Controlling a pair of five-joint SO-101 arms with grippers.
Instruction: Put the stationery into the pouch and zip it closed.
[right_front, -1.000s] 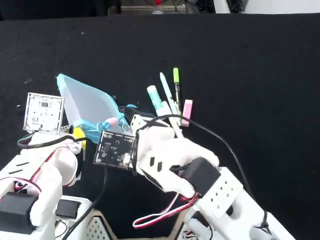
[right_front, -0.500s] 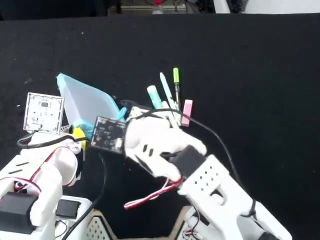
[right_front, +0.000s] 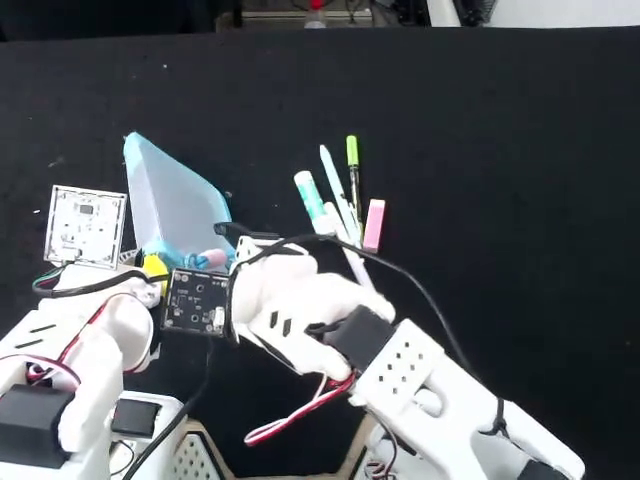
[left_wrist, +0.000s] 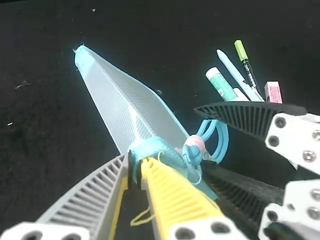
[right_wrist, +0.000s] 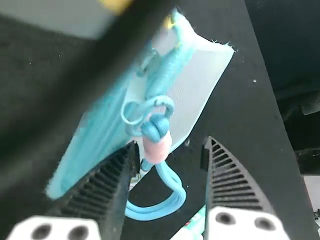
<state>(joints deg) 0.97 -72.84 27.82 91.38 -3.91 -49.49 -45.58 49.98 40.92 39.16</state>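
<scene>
The translucent pale-blue mesh pouch (right_front: 170, 195), left of centre, is clamped by the left pincer (left_wrist: 134, 161); the right pincer (right_wrist: 170, 147) is spread around its pink zip pull (right_wrist: 154, 150). Pens (right_front: 330, 195) and pink eraser (right_front: 374, 222) are seen unpacked, mid-frame on the black counter (right_front: 500, 150).

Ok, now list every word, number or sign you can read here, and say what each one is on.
No text here can be read.
On the white and green tube: print on the barrel, too blurred to read.
On the pink eraser: nothing legible.
On the white square board and the dark board at the wrists: markings too small to read.
On the pouch: no print shows.
</scene>
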